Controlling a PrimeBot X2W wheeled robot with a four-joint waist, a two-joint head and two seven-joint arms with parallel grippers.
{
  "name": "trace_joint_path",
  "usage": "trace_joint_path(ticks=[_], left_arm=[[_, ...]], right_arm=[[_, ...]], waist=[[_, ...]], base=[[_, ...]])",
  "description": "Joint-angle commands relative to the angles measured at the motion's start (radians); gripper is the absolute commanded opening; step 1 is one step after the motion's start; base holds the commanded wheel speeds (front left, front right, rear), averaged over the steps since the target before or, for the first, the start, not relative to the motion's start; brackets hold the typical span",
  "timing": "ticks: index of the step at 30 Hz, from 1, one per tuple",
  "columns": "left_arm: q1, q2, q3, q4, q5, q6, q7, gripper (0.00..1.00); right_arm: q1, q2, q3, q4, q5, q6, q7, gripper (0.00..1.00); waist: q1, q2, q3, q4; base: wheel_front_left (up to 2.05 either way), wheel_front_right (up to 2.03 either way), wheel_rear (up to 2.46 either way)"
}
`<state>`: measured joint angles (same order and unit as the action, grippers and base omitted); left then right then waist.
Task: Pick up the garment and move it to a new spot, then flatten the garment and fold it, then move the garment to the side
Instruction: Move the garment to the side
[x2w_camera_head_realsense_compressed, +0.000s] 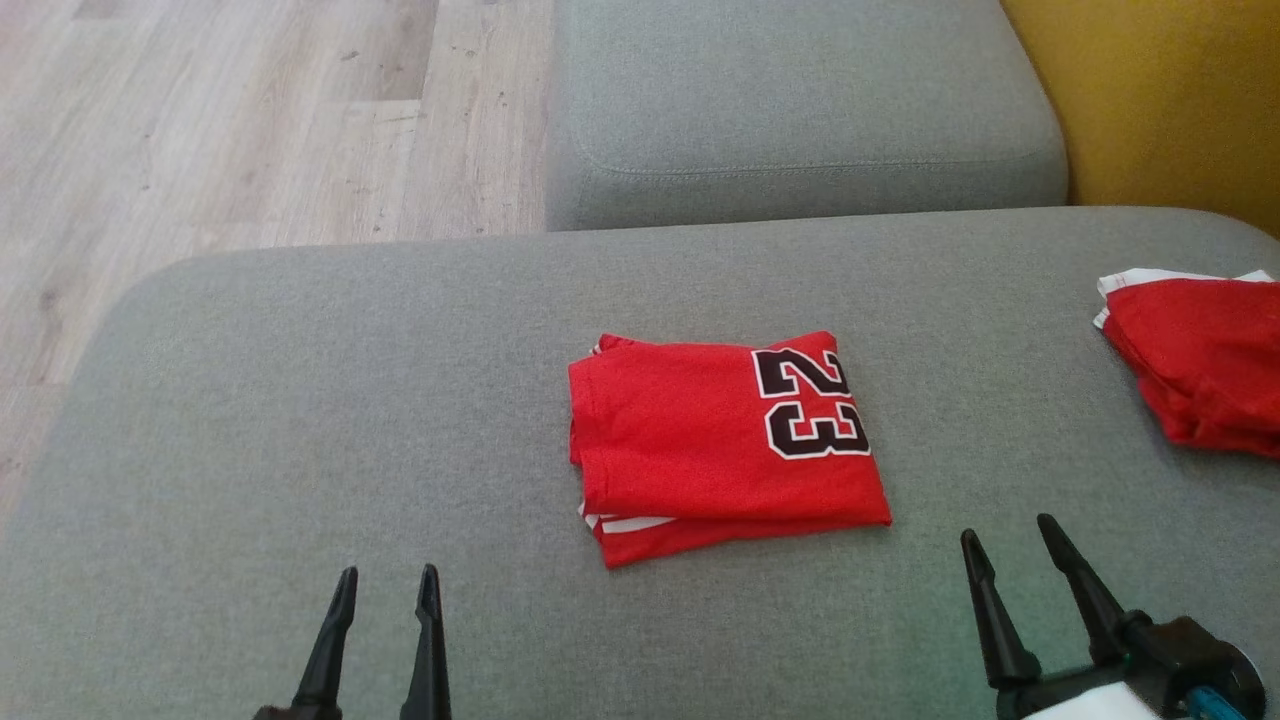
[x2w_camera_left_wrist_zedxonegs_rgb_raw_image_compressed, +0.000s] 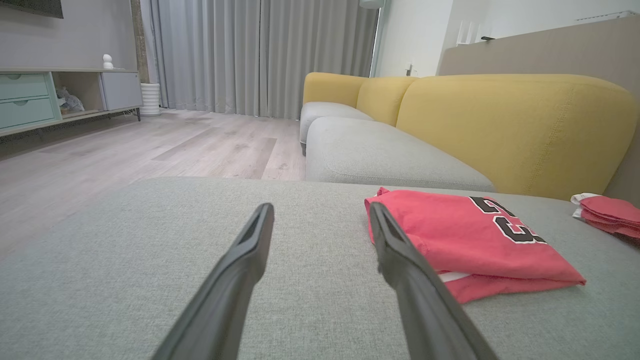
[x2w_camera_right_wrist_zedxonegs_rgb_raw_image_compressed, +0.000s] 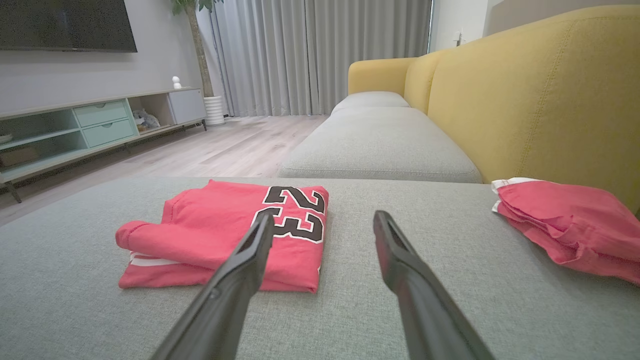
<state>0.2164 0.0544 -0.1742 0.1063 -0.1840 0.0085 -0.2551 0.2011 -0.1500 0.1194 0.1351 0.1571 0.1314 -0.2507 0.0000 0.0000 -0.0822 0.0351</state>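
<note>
A red garment (x2w_camera_head_realsense_compressed: 725, 440) with a black "23" lies folded into a neat rectangle in the middle of the grey cushion (x2w_camera_head_realsense_compressed: 300, 420). The left wrist view has it (x2w_camera_left_wrist_zedxonegs_rgb_raw_image_compressed: 465, 240) to the right of my fingers, and the right wrist view has it (x2w_camera_right_wrist_zedxonegs_rgb_raw_image_compressed: 225, 235) to the left. My left gripper (x2w_camera_head_realsense_compressed: 386, 585) hovers open near the front edge, left of the garment and apart from it. To the garment's right, my right gripper (x2w_camera_head_realsense_compressed: 1008, 535) is open too, with nothing between its fingers.
A second red garment (x2w_camera_head_realsense_compressed: 1200, 360) lies bunched at the cushion's right edge, by the yellow backrest (x2w_camera_head_realsense_compressed: 1160, 100). Another grey seat cushion (x2w_camera_head_realsense_compressed: 800, 110) sits beyond. Wooden floor (x2w_camera_head_realsense_compressed: 250, 120) lies off the far left. A low TV cabinet (x2w_camera_right_wrist_zedxonegs_rgb_raw_image_compressed: 95, 125) stands across the room.
</note>
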Motion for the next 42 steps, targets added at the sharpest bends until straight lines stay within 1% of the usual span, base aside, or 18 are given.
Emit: trace_joint_path(ticks=[1,13,16,20,22,25,28,31,35,38,42], left_arm=[[-0.029,-0.004,0.036,-0.028,0.000,0.002,-0.007,1.00],[-0.025,-0.004,0.038,-0.023,-0.015,0.010,-0.007,1.00],[-0.027,-0.004,0.045,-0.034,-0.038,0.024,-0.007,1.00],[-0.030,-0.004,0.046,-0.049,-0.052,0.031,-0.007,1.00],[-0.032,-0.004,0.044,-0.058,-0.055,0.029,-0.007,1.00],[-0.035,-0.004,0.039,-0.066,-0.069,0.016,-0.007,1.00],[-0.037,-0.004,0.025,-0.059,-0.070,-0.003,-0.007,1.00],[-0.046,-0.004,0.022,-0.055,-0.065,-0.007,-0.007,1.00],[-0.071,-0.004,0.013,-0.062,-0.052,-0.008,-0.007,1.00],[-0.093,-0.004,0.003,-0.068,-0.048,-0.016,-0.007,1.00],[-0.120,-0.004,-0.008,-0.076,-0.048,-0.021,-0.007,1.00]], right_arm=[[-0.017,-0.010,0.018,-0.026,-0.002,-0.001,-0.011,1.00],[-0.024,-0.007,0.024,-0.016,0.001,-0.001,-0.011,1.00],[-0.027,-0.003,0.017,-0.009,0.004,-0.001,-0.011,1.00],[-0.038,0.002,0.009,0.002,0.004,-0.001,-0.011,1.00],[-0.050,0.006,0.003,0.015,0.010,-0.001,-0.011,1.00],[-0.078,0.003,0.006,0.043,0.014,-0.001,-0.011,1.00],[-0.114,-0.004,0.014,0.086,0.025,-0.001,-0.011,1.00],[-0.161,-0.013,0.020,0.152,0.050,-0.001,-0.011,1.00],[-0.260,-0.032,0.038,0.271,0.106,-0.001,-0.009,1.00],[-0.345,-0.045,0.047,0.352,0.147,-0.001,0.024,1.00],[-0.444,-0.060,0.069,0.429,0.219,-0.001,0.063,1.00]], waist=[[0.0000,0.0000,0.000,0.000],[0.0000,0.0000,0.009,-0.008],[0.0000,0.0000,0.018,-0.006],[0.0000,0.0000,0.030,-0.002],[0.0000,0.0000,0.042,0.001],[0.0000,0.0000,0.061,0.007],[0.0000,0.0000,0.077,0.017],[0.0000,0.0000,0.094,0.030],[0.0000,0.0000,0.139,0.051],[0.0000,0.0000,0.171,0.067],[0.0000,0.0000,0.210,0.088]], base=[[0.00,0.00,0.00],[0.00,0.00,0.00],[0.00,0.00,0.00],[0.00,0.00,0.00],[0.00,0.00,0.00],[0.00,0.00,0.00],[0.00,0.00,0.00],[0.00,0.00,0.00],[0.00,0.00,0.00],[0.00,0.00,0.00],[0.00,0.00,0.00]])
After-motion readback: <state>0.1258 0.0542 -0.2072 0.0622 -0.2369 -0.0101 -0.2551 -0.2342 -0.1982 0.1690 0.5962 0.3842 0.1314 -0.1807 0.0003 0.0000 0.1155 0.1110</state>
